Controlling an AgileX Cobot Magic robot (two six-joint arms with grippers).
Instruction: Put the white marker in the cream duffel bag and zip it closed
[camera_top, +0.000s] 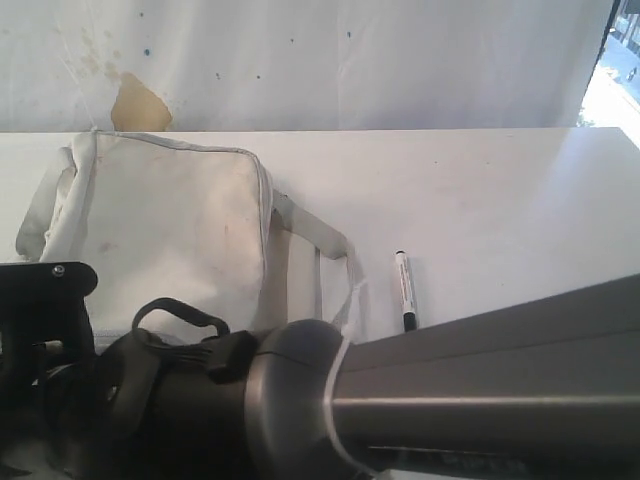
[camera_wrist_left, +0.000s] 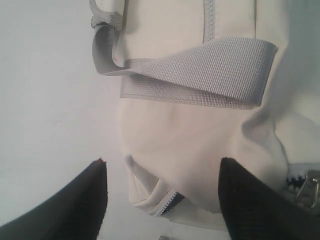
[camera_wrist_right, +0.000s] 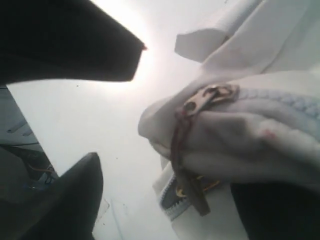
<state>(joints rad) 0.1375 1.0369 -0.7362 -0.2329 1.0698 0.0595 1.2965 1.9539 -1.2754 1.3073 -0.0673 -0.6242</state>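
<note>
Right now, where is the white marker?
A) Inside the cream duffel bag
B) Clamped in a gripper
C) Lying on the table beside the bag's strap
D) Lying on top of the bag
C: in the exterior view the white marker lies flat on the table, to the right of the cream duffel bag and apart from its grey strap.

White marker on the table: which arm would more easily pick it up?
Probably the right: the white marker lies right of the cream duffel bag, on that arm's side, and the right gripper is open.
</note>
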